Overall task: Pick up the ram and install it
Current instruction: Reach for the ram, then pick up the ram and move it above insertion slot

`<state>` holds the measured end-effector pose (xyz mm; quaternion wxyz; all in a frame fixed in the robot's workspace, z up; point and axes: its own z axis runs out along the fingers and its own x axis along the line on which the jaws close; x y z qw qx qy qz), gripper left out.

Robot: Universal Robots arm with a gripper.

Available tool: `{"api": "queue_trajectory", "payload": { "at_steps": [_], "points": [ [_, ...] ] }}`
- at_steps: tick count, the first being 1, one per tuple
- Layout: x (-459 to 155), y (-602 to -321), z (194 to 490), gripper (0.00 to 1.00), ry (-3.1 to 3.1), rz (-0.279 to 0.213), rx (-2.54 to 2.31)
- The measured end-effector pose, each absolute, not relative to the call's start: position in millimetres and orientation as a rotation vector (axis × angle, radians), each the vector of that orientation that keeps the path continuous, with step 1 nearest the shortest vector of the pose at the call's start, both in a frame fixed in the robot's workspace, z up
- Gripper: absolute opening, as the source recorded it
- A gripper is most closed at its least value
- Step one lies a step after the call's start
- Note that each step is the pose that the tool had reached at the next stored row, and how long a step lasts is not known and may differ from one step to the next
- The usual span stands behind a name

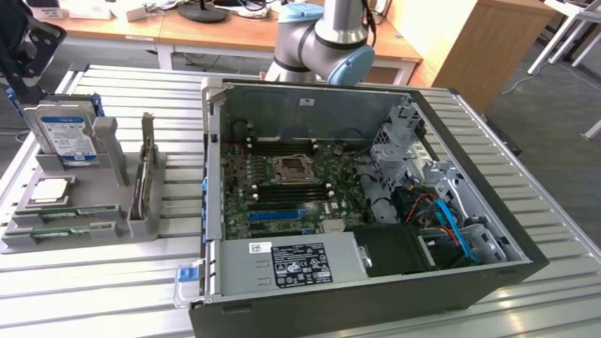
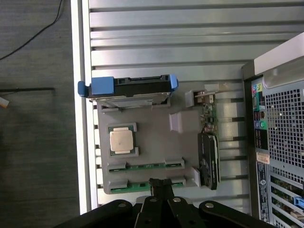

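Observation:
Two green ram sticks lie flat in slots of the grey holder, the second stick by the holder's edge. In the exterior view they show as green strips at the holder's near end. My gripper hangs above the holder over the edge stick, fingers together, holding nothing. In the exterior view the gripper is a dark shape high at the exterior view's left. The open computer case shows its motherboard with black memory slots beside the processor socket.
The holder also carries a hard drive with blue brackets standing upright, a square silver processor and an upright graphics card. The case stands on the slatted metal table, to the exterior view's right of the holder. The arm's base rises behind the case.

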<state>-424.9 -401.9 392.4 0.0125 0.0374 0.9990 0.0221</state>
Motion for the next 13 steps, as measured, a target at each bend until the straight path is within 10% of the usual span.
{"api": "queue_trajectory", "payload": {
  "at_steps": [13],
  "points": [
    [-424.9, -409.1, 392.4, 0.11, 3.114, 0.069, 0.116]
  ]
}}
